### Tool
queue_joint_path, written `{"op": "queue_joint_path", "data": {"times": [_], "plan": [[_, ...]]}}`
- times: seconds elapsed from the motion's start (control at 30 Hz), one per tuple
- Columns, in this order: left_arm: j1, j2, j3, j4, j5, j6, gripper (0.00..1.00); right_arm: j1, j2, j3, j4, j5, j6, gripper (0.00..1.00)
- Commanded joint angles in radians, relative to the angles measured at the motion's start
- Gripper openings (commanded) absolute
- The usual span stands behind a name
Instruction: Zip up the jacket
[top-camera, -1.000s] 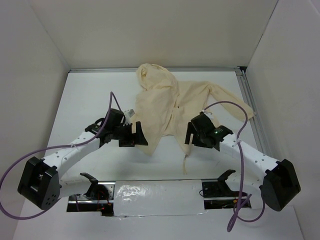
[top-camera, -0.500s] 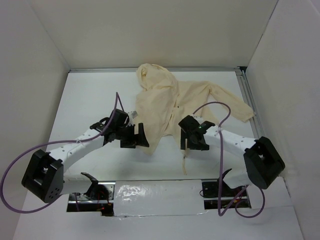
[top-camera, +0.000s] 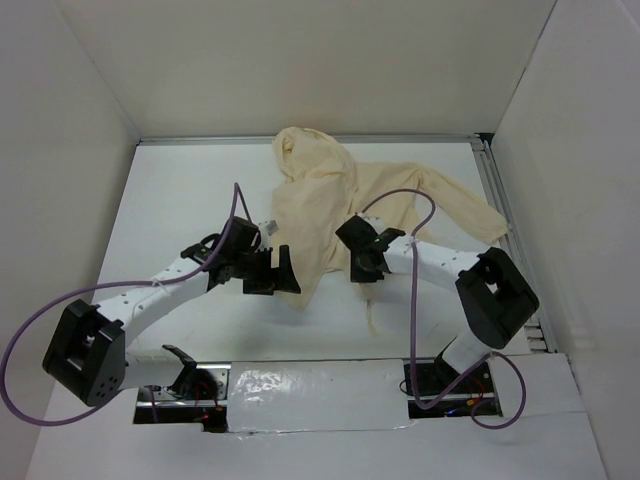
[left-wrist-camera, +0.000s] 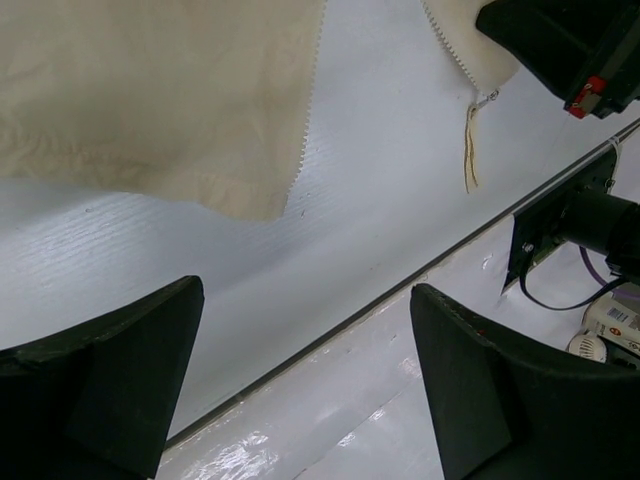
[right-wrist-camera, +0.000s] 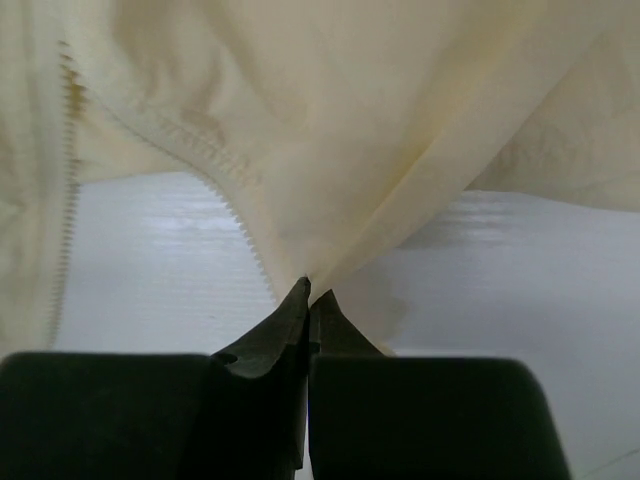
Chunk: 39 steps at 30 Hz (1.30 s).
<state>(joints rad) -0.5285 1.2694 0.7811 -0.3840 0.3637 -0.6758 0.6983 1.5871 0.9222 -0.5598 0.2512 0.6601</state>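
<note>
The cream-yellow jacket (top-camera: 330, 195) lies unzipped on the white table, hood toward the back wall. My right gripper (top-camera: 362, 268) is shut on the lower edge of the jacket's right front panel (right-wrist-camera: 350, 100), pinching the cloth right beside the zipper teeth (right-wrist-camera: 238, 228). The fabric bunches into a fold at the right gripper's (right-wrist-camera: 308, 293) tips. My left gripper (top-camera: 285, 275) hangs open near the left panel's bottom corner (left-wrist-camera: 240, 200), nothing between its fingers (left-wrist-camera: 110, 370). The left panel's zipper teeth (left-wrist-camera: 308, 120) and a dangling zipper pull (left-wrist-camera: 471, 150) show in the left wrist view.
A metal rail (top-camera: 500, 205) runs along the table's right side, and white walls close in the back and sides. A shiny taped strip (top-camera: 310, 385) marks the near edge between the arm bases. Purple cables (top-camera: 40, 320) loop off both arms.
The right arm has swung left to the jacket's lower front edge and its jaws have closed on the cloth. The left gripper has barely shifted and stays open.
</note>
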Motion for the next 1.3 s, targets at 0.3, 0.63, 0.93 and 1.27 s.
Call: {"op": "queue_joint_path", "data": {"times": [0.3,0.63,0.93,1.27], "plan": [[-0.005,-0.122,-0.003,0.022,0.001,0.036,0.97,0.111,-0.207,0.293,-0.629,0.152,0.234,0.12],[0.013,-0.172,-0.006,-0.059,-0.057,0.01,0.99,0.217,0.226,0.523,-0.286,-0.135,0.119,0.7],[0.021,-0.139,-0.019,0.048,0.067,0.027,0.99,0.1,-0.142,0.203,-0.121,-0.19,0.023,0.87],[-0.136,0.189,0.156,0.32,0.24,0.027,0.99,-0.261,-0.447,-0.242,0.277,-0.468,0.072,1.0]]}}
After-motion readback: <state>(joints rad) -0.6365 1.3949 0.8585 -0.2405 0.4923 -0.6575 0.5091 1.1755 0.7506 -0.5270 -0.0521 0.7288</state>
